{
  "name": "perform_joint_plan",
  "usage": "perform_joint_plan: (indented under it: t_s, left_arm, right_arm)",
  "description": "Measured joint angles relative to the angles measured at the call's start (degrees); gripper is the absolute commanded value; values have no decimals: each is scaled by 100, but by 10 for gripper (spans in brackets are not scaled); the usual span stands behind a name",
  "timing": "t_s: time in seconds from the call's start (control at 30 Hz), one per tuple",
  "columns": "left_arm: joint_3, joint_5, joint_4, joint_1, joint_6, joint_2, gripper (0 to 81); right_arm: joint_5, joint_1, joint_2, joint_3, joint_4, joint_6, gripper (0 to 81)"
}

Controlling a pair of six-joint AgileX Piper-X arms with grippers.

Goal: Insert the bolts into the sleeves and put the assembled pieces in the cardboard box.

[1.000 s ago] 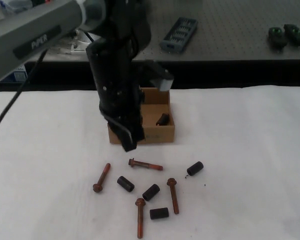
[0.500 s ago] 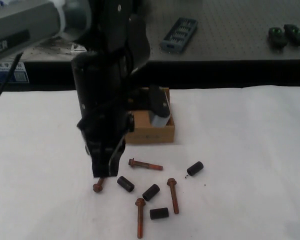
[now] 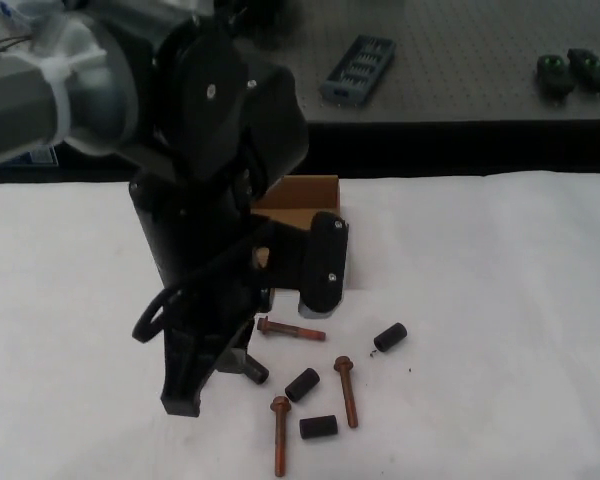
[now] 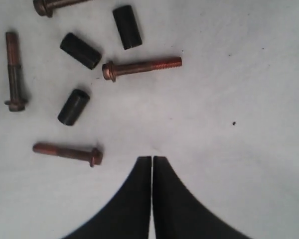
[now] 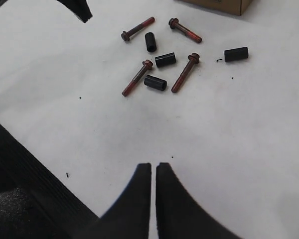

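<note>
Step in hand, as you should read it: the pick for a fresh bolt-and-sleeve pairing, with nothing grasped yet. Your left gripper hangs well above the white cloth, fingers pressed together and nothing between them. The nearest bolt lies well below the tips, apart from them, its head end the closer. Four loose bolts and four loose sleeves lie in one scatter on the arms' side of the cardboard box; none is mated. The box's inside is hidden behind the left arm, so you cannot tell its contents. Your right gripper is likewise closed tip to tip and empty, well apart from the scatter. Next move, by judgement: spread the left fingers, square them across the nearest bolt's shank, descend and close. Then bring the right over to the outlying sleeve, which looks cleanest to reach. Likely risk: a bolt rolling on the cloth.
</note>
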Motion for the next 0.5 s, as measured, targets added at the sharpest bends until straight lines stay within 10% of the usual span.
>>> perform_joint_plan:
  t_s: [0.23, 0.5]
  left_arm:
    - [152, 296, -574, 107, 619, 434, 363]
    - [152, 296, -1215, 126, 964, 1014, 369]
  right_arm:
    - [0, 0, 0, 0, 0, -15, 38]
    - [0, 0, 0, 0, 0, -13, 38]
